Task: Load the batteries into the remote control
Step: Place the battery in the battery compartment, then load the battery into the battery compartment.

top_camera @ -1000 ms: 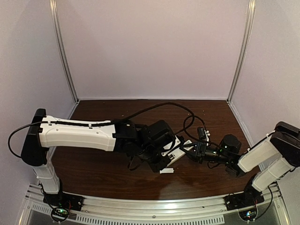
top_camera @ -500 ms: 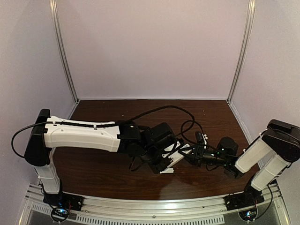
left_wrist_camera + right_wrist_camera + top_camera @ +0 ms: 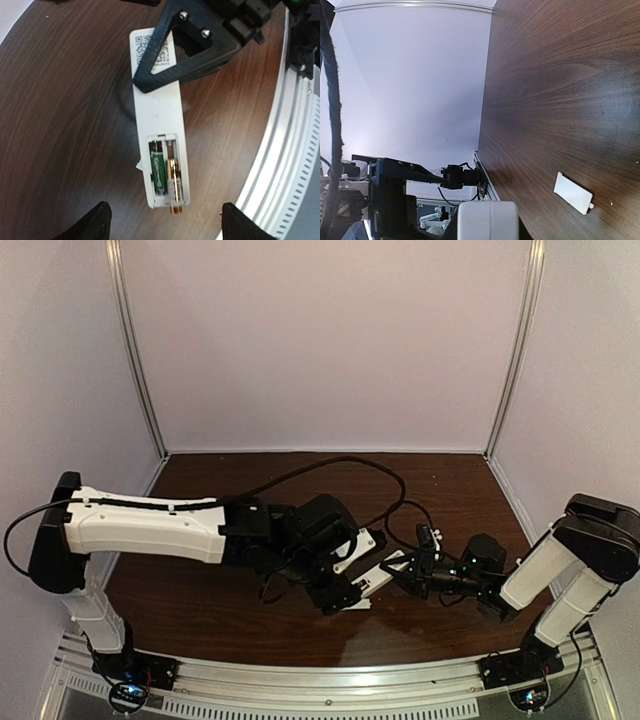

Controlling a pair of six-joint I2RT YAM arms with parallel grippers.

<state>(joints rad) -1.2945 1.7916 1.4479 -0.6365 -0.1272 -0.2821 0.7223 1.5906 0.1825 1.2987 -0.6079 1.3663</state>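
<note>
The remote control (image 3: pixel 157 120) is held back-up above the desk (image 3: pixel 60 100). In the left wrist view its open battery recess is at the 6 o'clock end. The right tool (image 3: pixel 200 45) is clamped on the remote's 12 o'clock end, holding it up. The green battery (image 3: pixel 158 170) sits down in its slot. The gold battery (image 3: pixel 173 186) lies in the slot beside it, but its tip pokes past the remote's 6 o'clock edge, so it looks only partly seated. The left tool (image 3: pixel 167 227) hangs over that end with its jaws wide, holding nothing.

Both batteries are in, so the loading seems nearly done. What looks left is pressing the gold one home. The white cover (image 3: pixel 573 192) lies loose on the desk, toward 4 o'clock in the right wrist view.
</note>
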